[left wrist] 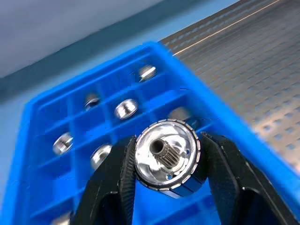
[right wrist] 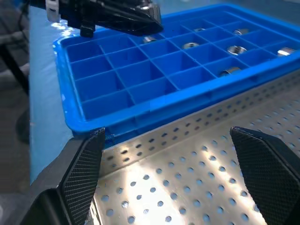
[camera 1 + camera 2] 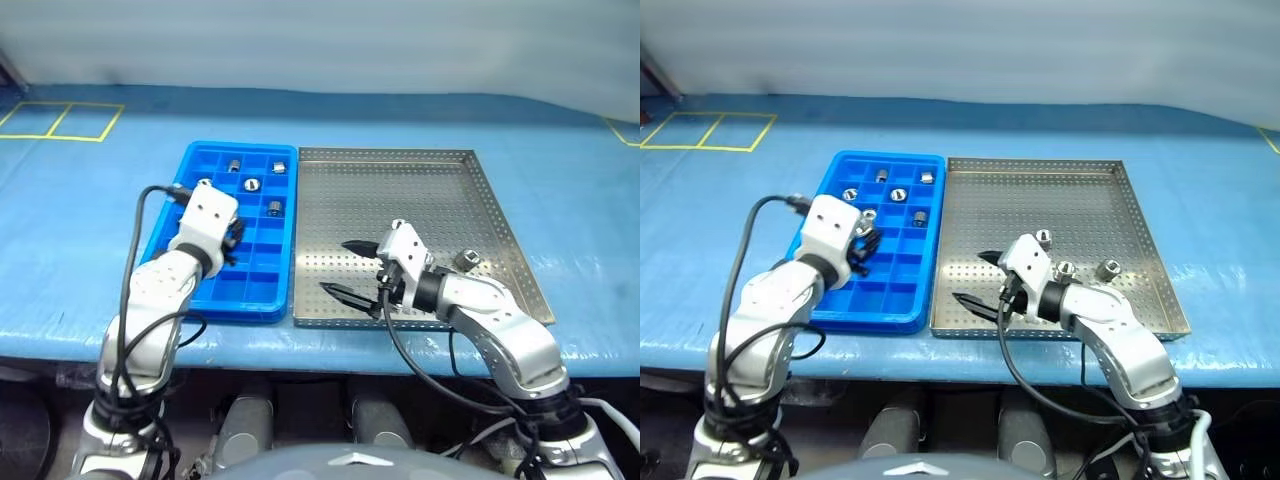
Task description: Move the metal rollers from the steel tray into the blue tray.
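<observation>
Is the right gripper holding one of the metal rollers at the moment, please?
No, the right gripper has its jaws wide apart with nothing between them, above the steel tray.

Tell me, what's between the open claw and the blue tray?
Just bare perforated floor of the steel tray and its rim, seen in the right wrist view between the right gripper and blue tray.

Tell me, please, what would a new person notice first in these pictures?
First, the bright blue tray, lying beside the steel tray on its left, with several metal rollers in its far compartments. Next, the left hand hovers over the blue tray, shut on a shiny roller. The right hand is wide open over the steel tray's near edge.
</observation>
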`<action>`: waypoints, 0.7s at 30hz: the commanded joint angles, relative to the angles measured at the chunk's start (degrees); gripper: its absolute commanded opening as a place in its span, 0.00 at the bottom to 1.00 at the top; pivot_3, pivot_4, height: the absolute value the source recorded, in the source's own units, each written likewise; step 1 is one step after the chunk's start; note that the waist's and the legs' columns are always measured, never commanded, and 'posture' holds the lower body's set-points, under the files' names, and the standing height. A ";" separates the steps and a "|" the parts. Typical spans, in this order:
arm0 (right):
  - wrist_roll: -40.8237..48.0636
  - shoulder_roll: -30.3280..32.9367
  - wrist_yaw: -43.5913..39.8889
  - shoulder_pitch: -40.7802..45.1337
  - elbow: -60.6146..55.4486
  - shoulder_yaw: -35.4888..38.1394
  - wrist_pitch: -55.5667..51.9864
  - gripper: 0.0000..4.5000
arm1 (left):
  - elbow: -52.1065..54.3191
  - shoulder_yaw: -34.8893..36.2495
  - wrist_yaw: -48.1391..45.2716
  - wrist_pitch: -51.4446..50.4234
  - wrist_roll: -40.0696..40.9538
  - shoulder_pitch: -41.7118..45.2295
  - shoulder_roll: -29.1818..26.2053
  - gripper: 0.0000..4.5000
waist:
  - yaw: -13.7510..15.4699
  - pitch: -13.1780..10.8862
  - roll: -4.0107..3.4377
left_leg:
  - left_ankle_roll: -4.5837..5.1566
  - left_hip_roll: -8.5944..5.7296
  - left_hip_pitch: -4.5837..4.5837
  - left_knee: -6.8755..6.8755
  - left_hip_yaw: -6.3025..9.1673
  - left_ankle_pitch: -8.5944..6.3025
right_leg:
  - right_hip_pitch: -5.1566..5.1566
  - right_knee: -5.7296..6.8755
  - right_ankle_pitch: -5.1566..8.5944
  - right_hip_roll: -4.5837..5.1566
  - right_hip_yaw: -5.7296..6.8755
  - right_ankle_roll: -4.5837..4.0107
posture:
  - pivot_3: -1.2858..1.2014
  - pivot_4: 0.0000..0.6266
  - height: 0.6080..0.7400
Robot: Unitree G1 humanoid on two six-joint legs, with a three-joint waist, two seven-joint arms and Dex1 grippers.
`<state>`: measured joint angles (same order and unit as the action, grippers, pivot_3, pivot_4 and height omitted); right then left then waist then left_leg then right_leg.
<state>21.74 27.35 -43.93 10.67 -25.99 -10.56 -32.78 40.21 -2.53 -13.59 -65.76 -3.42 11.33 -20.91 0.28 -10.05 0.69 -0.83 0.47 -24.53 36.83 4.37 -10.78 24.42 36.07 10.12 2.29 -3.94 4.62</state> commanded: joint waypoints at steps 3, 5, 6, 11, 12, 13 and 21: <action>-0.06 0.17 -1.83 2.62 1.03 -1.24 2.24 1.00 | 2.34 -1.65 4.14 -1.89 -2.31 -2.05 0.18 0.41 | 2.84 -0.01 0.03 | -0.01 -0.02 -0.05 0.08 0.07 0.00 | -0.03 -0.05 0.00 0.01 0.07 0.00 | 0.63 0.24 1.00; -0.38 0.55 -1.75 2.99 1.69 -1.04 2.48 1.00 | 2.30 -2.14 5.12 -2.09 -2.51 -2.60 0.52 0.41 | 3.49 -0.01 0.03 | -0.04 -0.02 -0.06 0.10 0.05 -0.02 | -0.02 -0.07 0.00 0.04 0.08 0.00 | 0.63 0.24 1.00; -0.52 0.75 -1.80 3.07 1.87 -0.96 2.62 1.00 | 2.45 -2.28 5.49 -2.22 -2.51 -2.74 0.70 0.41 | 3.73 -0.01 0.03 | -0.05 -0.03 -0.06 0.10 0.03 -0.02 | -0.02 -0.07 0.00 0.05 0.08 0.00 | 0.63 0.24 1.00; -1.93 1.37 -0.82 3.62 3.15 -0.52 3.09 1.00 | 2.84 -1.73 7.40 -2.65 -3.00 -4.21 1.24 0.41 | 4.18 -0.01 0.03 | -0.06 -0.01 -0.06 0.00 0.03 -0.03 | 0.04 -0.07 0.00 0.05 0.09 -0.01 | 0.64 0.24 1.00; -2.18 1.29 -0.33 3.78 3.62 -0.28 3.18 1.00 | 2.79 -1.71 7.66 -2.70 -3.18 -4.58 1.26 0.41 | 4.20 -0.01 0.03 | -0.07 -0.01 -0.06 -0.04 0.03 -0.03 | 0.05 -0.07 0.01 0.05 0.09 -0.02 | 0.64 0.24 1.00; -2.33 1.16 0.08 3.93 4.04 -0.03 3.25 1.00 | 2.91 -1.69 7.87 -2.75 -3.35 -5.01 1.19 0.41 | 4.26 -0.01 0.03 | -0.07 -0.01 -0.05 -0.08 0.03 -0.03 | 0.06 -0.07 0.02 0.04 0.10 -0.04 | 0.64 0.24 1.00; -3.06 1.04 0.43 4.87 5.97 0.27 4.13 1.00 | 5.37 -0.16 8.65 -3.41 -3.72 -8.42 0.75 0.41 | 5.18 -0.01 0.03 | -0.08 0.00 -0.04 -0.27 0.03 -0.02 | 0.11 -0.08 0.08 0.05 0.13 -0.14 | 0.65 0.24 1.00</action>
<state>18.40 28.60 -43.63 14.50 -19.27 -11.69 -30.08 42.18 -4.04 -5.47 -69.25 -6.13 2.87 -19.72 5.46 -10.06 0.72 -0.91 0.47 -24.57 36.55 4.40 -10.80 24.53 35.97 10.20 2.34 -3.81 4.48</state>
